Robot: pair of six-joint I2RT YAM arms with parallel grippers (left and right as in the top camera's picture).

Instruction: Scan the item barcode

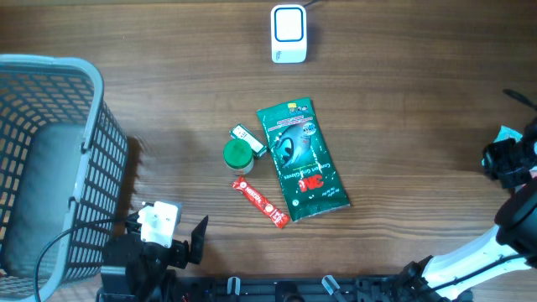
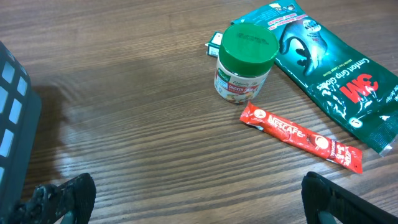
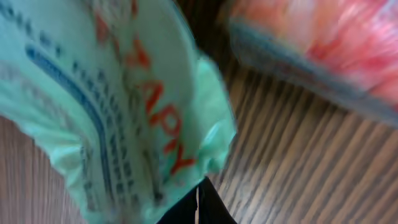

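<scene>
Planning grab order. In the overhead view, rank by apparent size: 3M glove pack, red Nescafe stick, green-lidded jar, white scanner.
1. 3M glove pack
2. white scanner
3. red Nescafe stick and green-lidded jar: too alike to rank, one long and thin, one round.

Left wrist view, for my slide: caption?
Open left claw facing a green-lidded jar, red coffee stick and green glove packet.
</scene>
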